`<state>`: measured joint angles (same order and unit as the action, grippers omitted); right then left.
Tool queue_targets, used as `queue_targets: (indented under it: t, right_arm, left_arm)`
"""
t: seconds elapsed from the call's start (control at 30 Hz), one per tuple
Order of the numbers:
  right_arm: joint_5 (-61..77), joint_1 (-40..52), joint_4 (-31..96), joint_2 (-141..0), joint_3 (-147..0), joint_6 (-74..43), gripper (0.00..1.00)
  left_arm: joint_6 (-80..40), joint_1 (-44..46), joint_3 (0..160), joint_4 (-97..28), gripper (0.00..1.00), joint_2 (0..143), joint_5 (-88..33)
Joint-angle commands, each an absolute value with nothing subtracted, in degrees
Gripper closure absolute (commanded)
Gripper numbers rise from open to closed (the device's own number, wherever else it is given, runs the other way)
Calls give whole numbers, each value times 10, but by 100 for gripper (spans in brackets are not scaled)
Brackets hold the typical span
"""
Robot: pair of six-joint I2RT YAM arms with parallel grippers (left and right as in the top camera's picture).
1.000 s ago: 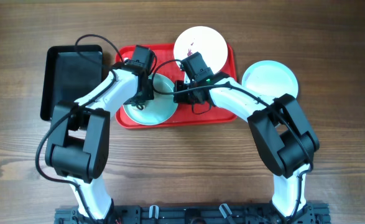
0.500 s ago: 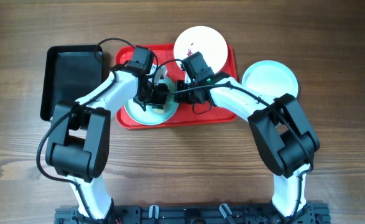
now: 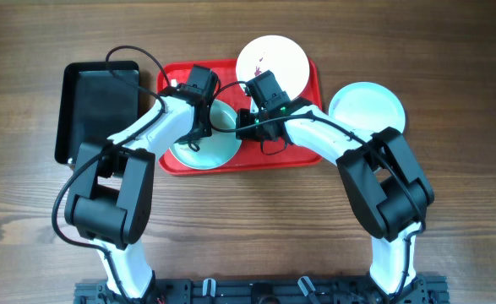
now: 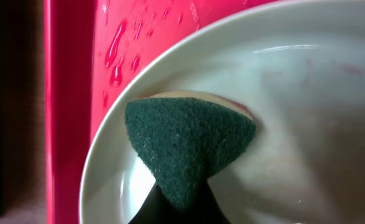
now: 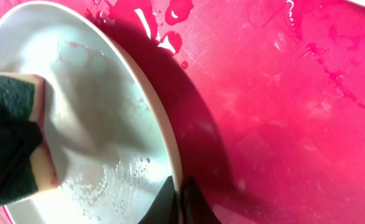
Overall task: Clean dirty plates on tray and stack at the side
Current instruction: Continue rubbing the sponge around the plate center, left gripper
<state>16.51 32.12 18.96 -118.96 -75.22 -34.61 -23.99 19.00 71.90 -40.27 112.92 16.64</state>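
Note:
A pale mint plate (image 3: 204,148) lies tilted at the left of the red tray (image 3: 302,143). My left gripper (image 3: 204,118) is shut on a green scouring sponge (image 4: 188,140) and presses it on the wet inside of this plate (image 4: 306,93). My right gripper (image 3: 242,127) is shut on the plate's right rim (image 5: 163,124), which stands thin between its fingertips (image 5: 170,198). The sponge also shows in the right wrist view (image 5: 8,124). A white plate (image 3: 271,63) with reddish-brown smears lies at the tray's far edge. A third pale plate (image 3: 366,108) sits on the table right of the tray.
A black rectangular tray (image 3: 100,110) lies left of the red tray. Water drops lie on the red tray's floor (image 5: 281,93) and near its left rim (image 4: 70,93). The wooden table (image 3: 248,219) stretches toward the front.
My left gripper swept the sponge toward the plate's middle and back toward its left rim. The right gripper kept its hold on the rim and stayed put.

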Motion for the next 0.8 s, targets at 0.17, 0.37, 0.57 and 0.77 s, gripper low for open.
queue_targets:
  t: [0.17, 0.37, 0.57, 0.77]
  right_arm:
    - [170, 322, 189, -1202, -761, -345, 96]
    - [170, 322, 189, -1202, -761, -345, 96]
    - [170, 322, 189, -1202, -761, -345, 96]
    - [170, 322, 189, -1202, -761, -345, 96]
  left_arm:
    - [-56, 192, 696, -462, 96, 1160, -81]
    - [13, 192, 696, -468, 96, 1160, -217]
    - [13, 184, 696, -480, 96, 1160, -213]
    - [-93, 154, 696, -499, 96, 1160, -64]
